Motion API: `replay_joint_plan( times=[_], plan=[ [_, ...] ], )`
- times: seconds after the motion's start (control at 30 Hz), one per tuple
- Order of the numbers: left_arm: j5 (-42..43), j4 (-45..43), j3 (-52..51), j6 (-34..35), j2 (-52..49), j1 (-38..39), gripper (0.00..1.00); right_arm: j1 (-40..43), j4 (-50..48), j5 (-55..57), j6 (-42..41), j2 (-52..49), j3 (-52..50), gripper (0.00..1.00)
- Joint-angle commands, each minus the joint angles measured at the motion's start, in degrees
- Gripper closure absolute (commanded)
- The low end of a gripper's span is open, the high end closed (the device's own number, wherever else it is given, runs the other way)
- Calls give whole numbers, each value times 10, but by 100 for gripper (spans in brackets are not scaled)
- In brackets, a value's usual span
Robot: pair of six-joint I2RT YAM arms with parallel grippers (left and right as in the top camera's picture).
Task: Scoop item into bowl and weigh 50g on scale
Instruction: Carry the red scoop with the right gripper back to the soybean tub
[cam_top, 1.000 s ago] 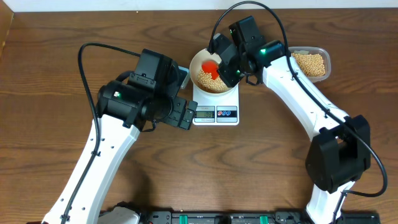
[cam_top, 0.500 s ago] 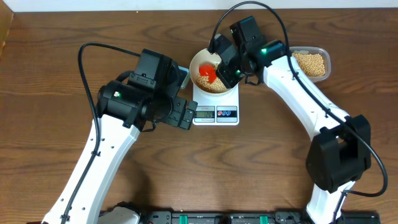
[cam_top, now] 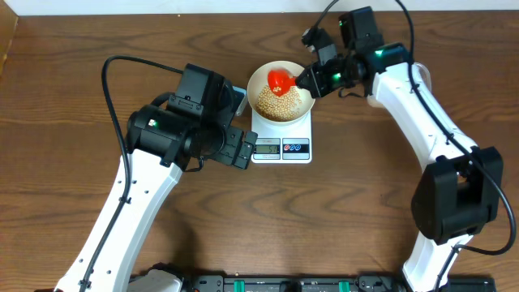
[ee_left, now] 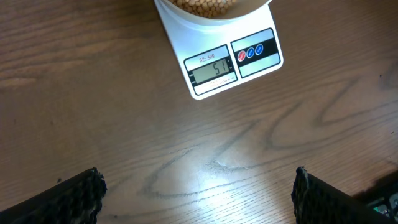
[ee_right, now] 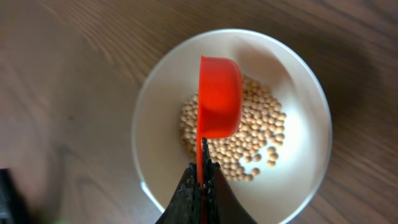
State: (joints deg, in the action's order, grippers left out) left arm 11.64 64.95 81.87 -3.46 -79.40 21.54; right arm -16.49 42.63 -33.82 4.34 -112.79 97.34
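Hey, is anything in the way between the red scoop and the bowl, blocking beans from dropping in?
Nothing visible. The right claw holds the red scoop by its handle directly over the bowl, with only open air above the beans already inside. The left claw is open beside the scale, away from the bowl.

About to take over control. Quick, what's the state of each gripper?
Left gripper: open, holding nothing.
Right gripper: shut on the handle of the red scoop, over the white bowl.
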Motion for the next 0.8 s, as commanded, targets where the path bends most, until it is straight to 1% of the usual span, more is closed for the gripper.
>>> replay_joint_plan(
  times=[0.0,0.13,0.23,0.77],
  plan=[
    [-6,2,-5,-8,4,0,2,21,-7,-108,-22,-5,4,99],
    [-6,2,-5,-8,4,0,2,34,-14,-163,-22,-5,4,99],
    [-6,2,-5,-8,4,0,2,40,-16,-178,-22,-4,5,99],
    [-6,2,-5,-8,4,0,2,60,-17,-186,-21,18,5,99]
  ],
)
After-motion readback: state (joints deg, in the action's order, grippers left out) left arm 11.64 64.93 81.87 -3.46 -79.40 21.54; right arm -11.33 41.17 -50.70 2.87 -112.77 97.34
